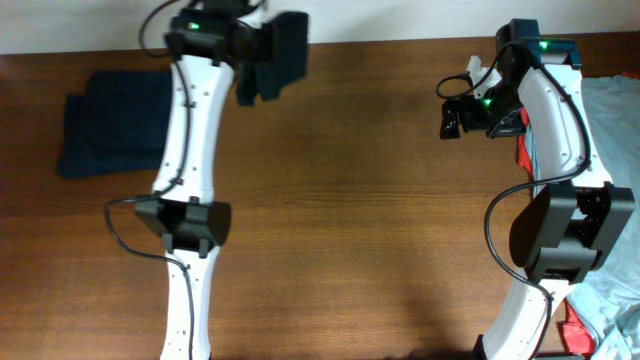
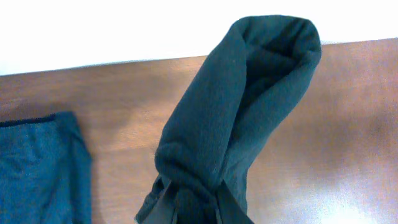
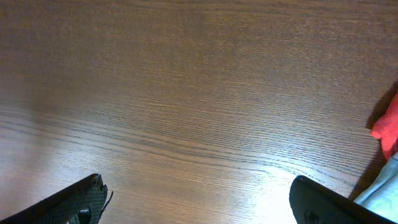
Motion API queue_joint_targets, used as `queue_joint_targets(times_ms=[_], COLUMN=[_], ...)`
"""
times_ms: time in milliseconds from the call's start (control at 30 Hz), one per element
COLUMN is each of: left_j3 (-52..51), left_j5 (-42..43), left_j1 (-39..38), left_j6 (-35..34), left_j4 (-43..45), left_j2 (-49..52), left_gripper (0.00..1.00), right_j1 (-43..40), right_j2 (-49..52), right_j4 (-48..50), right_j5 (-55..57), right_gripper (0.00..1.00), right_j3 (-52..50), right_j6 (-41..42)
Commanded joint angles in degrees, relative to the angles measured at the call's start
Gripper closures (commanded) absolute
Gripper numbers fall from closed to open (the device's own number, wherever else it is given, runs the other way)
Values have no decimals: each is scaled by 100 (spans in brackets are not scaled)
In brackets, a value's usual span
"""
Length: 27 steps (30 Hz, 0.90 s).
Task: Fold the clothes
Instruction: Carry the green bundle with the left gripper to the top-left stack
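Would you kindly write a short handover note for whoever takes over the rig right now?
Left hand: shut on a dark garment, bunched in its grip near the far edge of the table.
Right hand: open, empty, over bare wood.
Done: one navy garment lies folded at far left.
Left to do: finish the held garment, then fold the grey-blue garment and red garment piled at the right edge.
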Motion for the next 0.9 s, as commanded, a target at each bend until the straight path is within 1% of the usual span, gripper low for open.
queue_joint_targets(times_ms=[0, 167, 267, 467, 667, 767, 867], left_j3=[136, 136, 129, 96, -199, -236, -236], left_j5=[393, 1012, 1213, 1346, 1572, 2024, 2555], left_j1=[533, 1287, 1821, 2496, 2826, 2918, 2953], left_j6=[-761, -1867, -2393, -2583, -2712, -2708, -2671], left_j4=[210, 354, 365, 142, 50, 68, 323], left_j2=[-11, -9, -9, 31, 273, 490, 560], left_gripper=[100, 100, 100, 100, 100, 100, 100], right_j1=[-15, -15, -15, -15, -15, -15, -15], right_j2=[-140, -140, -140, -140, -140, -140, -140], right_j4=[-20, -20, -20, -20, -20, -20, -20], right_j5=[74, 74, 74, 74, 74, 74, 74], right_gripper=[1, 1, 1, 1, 1, 1, 1], right_j3=[70, 70, 70, 70, 70, 70, 70], right_j6=[0, 0, 0, 0, 0, 0, 0])
